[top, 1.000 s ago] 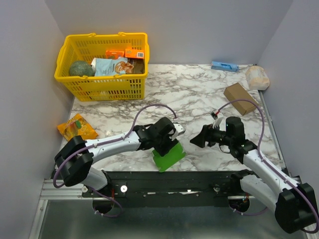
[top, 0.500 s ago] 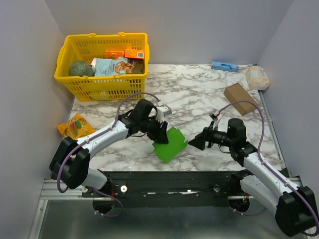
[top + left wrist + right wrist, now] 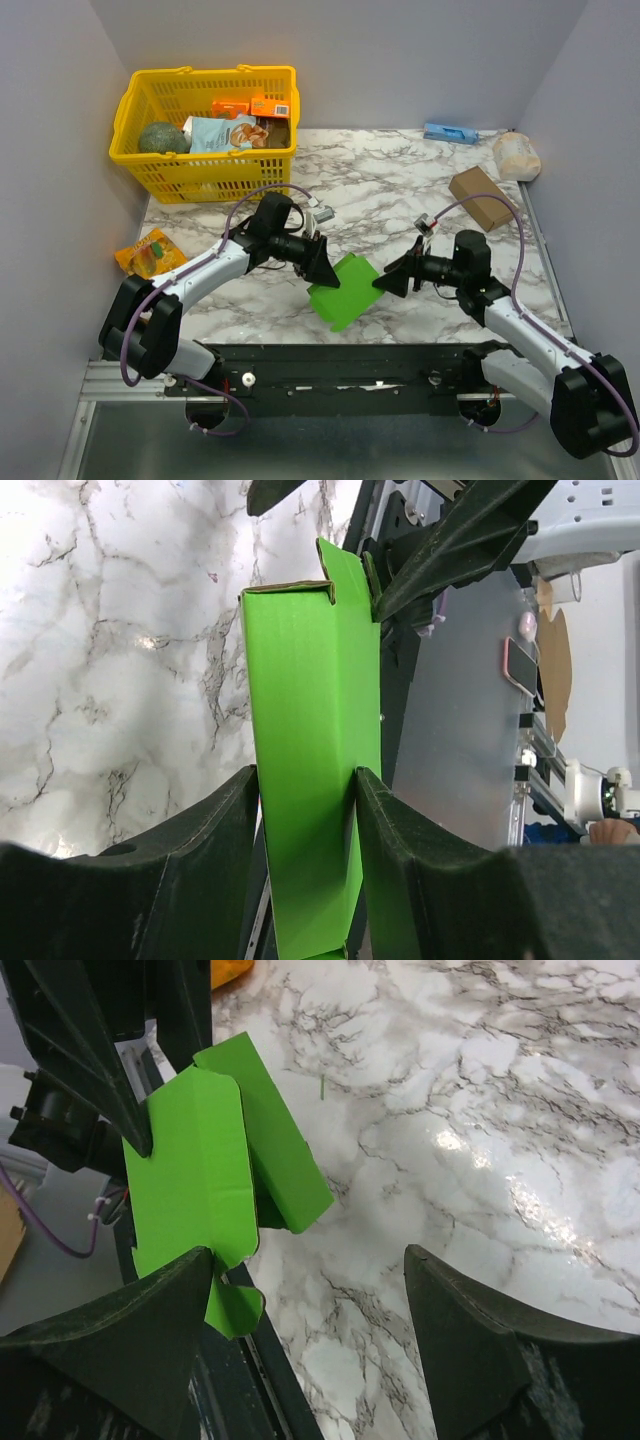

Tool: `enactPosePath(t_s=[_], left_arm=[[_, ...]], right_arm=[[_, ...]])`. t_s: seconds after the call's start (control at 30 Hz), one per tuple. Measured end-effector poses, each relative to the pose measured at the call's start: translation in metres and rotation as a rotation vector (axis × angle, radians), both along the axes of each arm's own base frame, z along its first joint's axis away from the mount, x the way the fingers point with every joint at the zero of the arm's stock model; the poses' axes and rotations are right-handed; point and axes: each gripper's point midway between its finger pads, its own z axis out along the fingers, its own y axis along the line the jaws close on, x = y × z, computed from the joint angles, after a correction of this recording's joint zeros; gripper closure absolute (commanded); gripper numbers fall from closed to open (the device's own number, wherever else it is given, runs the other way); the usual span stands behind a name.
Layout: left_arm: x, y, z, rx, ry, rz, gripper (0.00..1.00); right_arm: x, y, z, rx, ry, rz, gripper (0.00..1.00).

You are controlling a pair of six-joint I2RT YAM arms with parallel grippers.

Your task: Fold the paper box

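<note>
Marble tabletop (image 3: 400, 190) fills mid-frame between grey walls (image 3: 400, 50), yellow basket (image 3: 200, 175) upper left; left gripper (image 3: 325, 274) pinches the paper box (image 3: 346, 296) at centre, right gripper (image 3: 384, 285) spread wide beside it.

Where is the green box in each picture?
Top view: box low in the middle, just right of the left claw.
Left wrist: in the middle, pinched in that claw.
Right wrist: on the left side, standing tilted.
Shared landmark: the marble table, seen beside the box in all three.
</note>
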Motion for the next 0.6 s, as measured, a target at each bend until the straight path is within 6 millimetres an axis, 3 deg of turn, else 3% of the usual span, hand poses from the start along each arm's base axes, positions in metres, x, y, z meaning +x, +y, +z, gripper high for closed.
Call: enactPosePath(t_s=[0.23, 0.33, 0.47, 0.6], left_arm=[[-0.007, 0.001, 0.003, -0.018, 0.017, -0.034, 0.50], [-0.009, 0.001, 0.004, -0.025, 0.020, -0.047, 0.50], [-0.010, 0.001, 0.002, -0.025, 0.030, -0.058, 0.49], [-0.013, 0.001, 0.001, -0.026, 0.045, -0.070, 0.48]], right_arm=[[-0.001, 0.015, 0.010, 0.037, 0.038, 0.107, 0.16], [-0.008, 0.024, 0.008, 0.061, 0.088, 0.173, 0.24], [-0.020, 0.035, 0.006, 0.072, 0.140, 0.247, 0.46], [-0.022, 0.039, 0.012, 0.081, 0.139, 0.273, 0.60]])
